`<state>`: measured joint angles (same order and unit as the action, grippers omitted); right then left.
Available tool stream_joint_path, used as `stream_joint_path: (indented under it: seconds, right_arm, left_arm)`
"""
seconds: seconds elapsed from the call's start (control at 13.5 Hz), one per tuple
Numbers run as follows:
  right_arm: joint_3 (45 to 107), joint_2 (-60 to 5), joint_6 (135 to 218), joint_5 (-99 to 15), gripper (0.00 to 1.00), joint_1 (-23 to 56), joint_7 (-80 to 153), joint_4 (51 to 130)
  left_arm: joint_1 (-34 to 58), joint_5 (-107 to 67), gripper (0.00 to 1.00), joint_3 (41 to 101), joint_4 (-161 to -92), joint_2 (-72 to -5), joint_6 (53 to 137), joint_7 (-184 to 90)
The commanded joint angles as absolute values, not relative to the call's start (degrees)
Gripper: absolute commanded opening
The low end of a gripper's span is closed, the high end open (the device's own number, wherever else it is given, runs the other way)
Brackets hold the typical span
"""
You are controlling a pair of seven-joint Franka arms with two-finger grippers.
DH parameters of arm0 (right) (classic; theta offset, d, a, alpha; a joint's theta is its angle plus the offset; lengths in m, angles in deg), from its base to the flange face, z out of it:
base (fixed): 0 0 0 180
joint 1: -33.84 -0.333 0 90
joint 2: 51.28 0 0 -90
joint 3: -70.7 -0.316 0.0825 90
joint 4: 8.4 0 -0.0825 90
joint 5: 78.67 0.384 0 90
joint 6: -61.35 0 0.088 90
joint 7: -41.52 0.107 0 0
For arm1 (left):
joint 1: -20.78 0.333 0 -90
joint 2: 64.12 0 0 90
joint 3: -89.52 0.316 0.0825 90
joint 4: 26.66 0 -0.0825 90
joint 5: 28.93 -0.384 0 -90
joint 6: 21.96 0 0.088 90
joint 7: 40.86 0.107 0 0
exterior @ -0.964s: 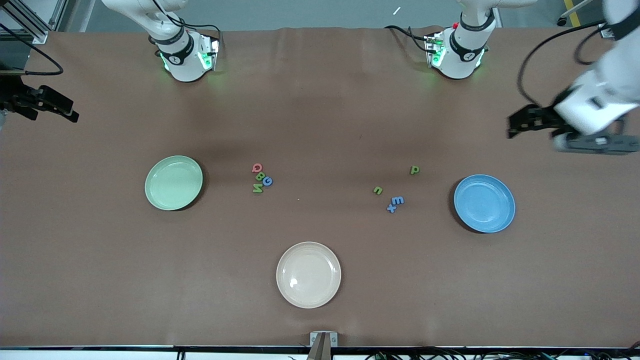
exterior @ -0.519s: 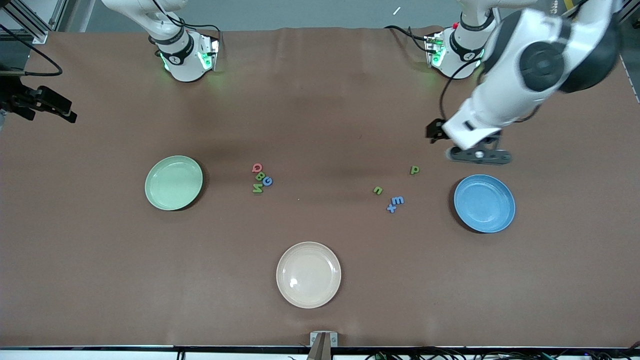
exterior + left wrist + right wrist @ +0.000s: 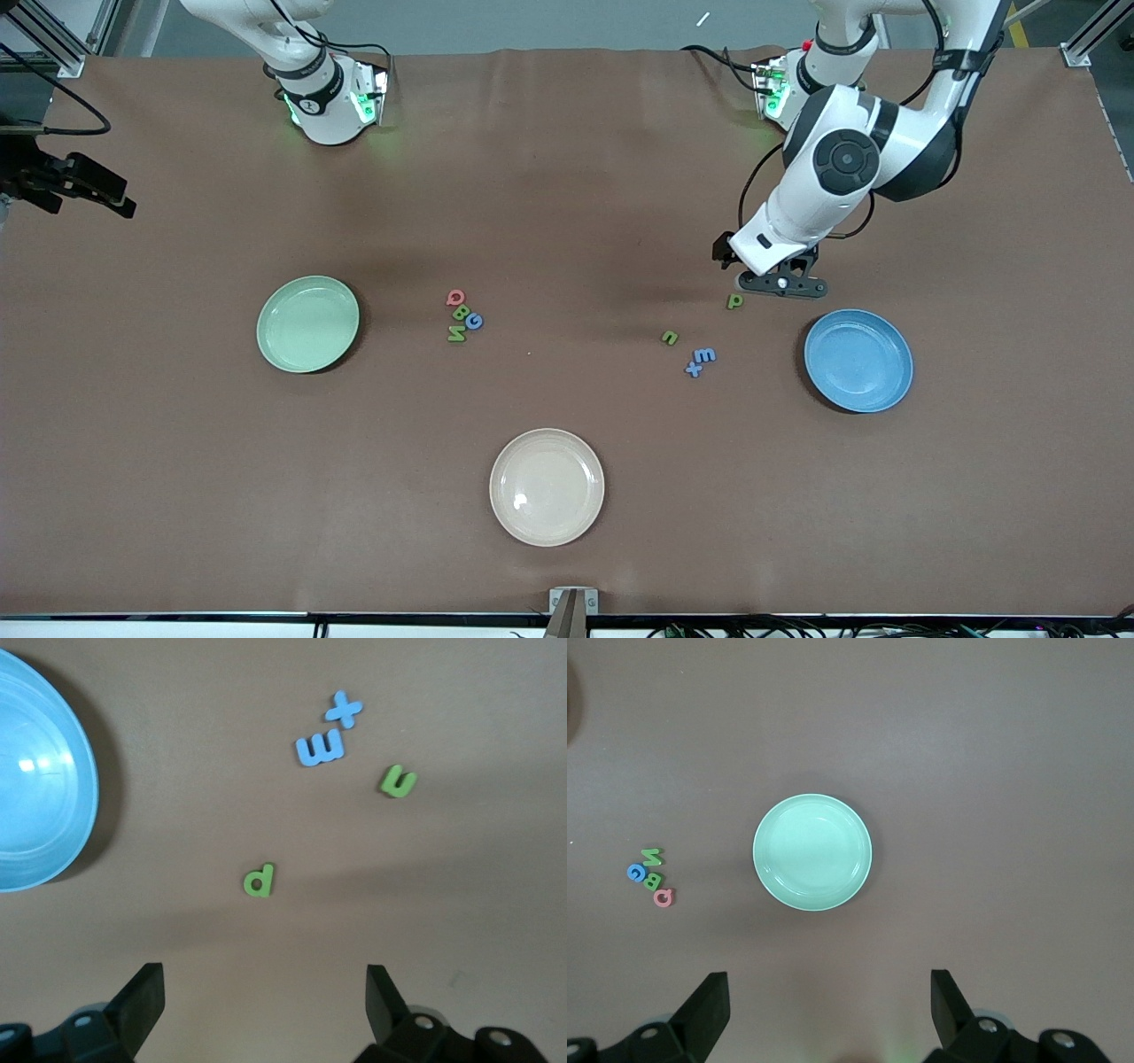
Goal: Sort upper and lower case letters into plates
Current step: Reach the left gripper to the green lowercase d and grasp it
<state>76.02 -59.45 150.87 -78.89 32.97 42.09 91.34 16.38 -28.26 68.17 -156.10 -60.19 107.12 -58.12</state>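
My left gripper [image 3: 780,287] is open and empty, well above the table near the green p [image 3: 734,301] and close to the blue plate [image 3: 858,360]. In the left wrist view its fingers [image 3: 142,1001] stand wide apart, with the p [image 3: 259,880] just ahead of them. The green n [image 3: 670,337], blue m and blue x [image 3: 693,369] lie nearby. The red Q [image 3: 455,297], green B [image 3: 460,311], blue G [image 3: 475,321] and green N [image 3: 455,334] are clustered beside the light green plate [image 3: 307,323]. My right gripper [image 3: 828,1010] is open and waits high over the right arm's end of the table.
A cream-white plate [image 3: 547,486] sits near the table's front edge, midway along it. Both plates of the task hold nothing. The arm bases [image 3: 330,102] stand along the table's back edge. Brown cloth covers the table.
My left arm has swung in from the left arm's end of the table and come partway down near the green p. The letters, plates and right arm have not moved.
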Motion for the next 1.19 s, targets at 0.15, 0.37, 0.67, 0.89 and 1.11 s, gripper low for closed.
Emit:
stream_joint_path:
  seconds: [0.15, 0.37, 0.67, 0.89, 1.11]
  right_arm:
    - [75.80, -60.77, 151.35, -79.64, 1.00, 32.96, 42.13, 92.76]
    - [75.80, -60.77, 151.35, -79.64, 1.00, 32.96, 42.13, 92.76]
    - [75.80, -60.77, 151.35, -79.64, 1.00, 32.96, 42.13, 92.76]
    - [75.80, -60.77, 151.35, -79.64, 1.00, 32.96, 42.13, 92.76]
    - [75.80, -60.77, 151.35, -79.64, 1.00, 32.96, 42.13, 92.76]
  left_arm:
    - [16.92, -31.48, 1.00, 67.55, -160.86, -54.55, 117.50, -59.93]
    - [16.92, -36.62, 1.00, 67.63, -161.66, -50.51, 122.09, -62.38]
    - [17.44, -43.78, 1.00, 67.72, -161.31, -44.45, 128.22, -68.10]
    - [17.44, -43.87, 0.92, 67.98, -161.39, -43.29, 129.30, -68.20]
    - [17.62, -45.88, 0.83, 68.33, -161.31, -42.59, 129.39, -68.20]
